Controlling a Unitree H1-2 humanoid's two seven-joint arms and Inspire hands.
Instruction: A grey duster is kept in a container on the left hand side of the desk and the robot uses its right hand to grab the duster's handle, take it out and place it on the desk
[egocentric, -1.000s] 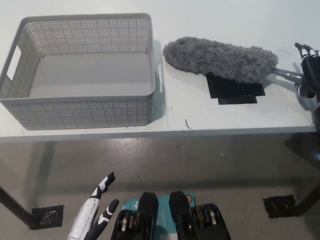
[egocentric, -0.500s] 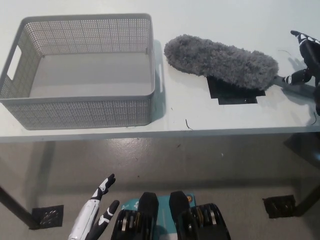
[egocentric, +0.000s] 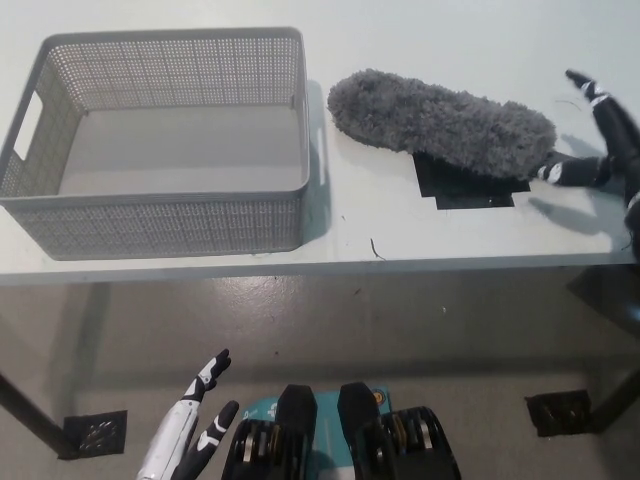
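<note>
The fluffy grey duster (egocentric: 440, 125) lies flat on the white desk (egocentric: 450, 238), to the right of the grey mesh container (egocentric: 160, 225), which holds nothing. Its handle end points right and is mostly hidden by my black right hand (egocentric: 608, 145). That hand is at the desk's right edge, open, with its fingers spread above and beside the handle end; one finger reaches to the duster's right tip. My white left hand (egocentric: 190, 428) rests low at the lower left, below the desk, open and holding nothing.
A black tape patch (egocentric: 470, 190) shows on the desk under the duster's right half. The desk's front edge runs across the middle of the view, with floor and the desk legs' foot plates (egocentric: 558, 410) below.
My right hand has spread its fingers and come off the handle. The duster has settled slightly lower on the desk and now lies still.
</note>
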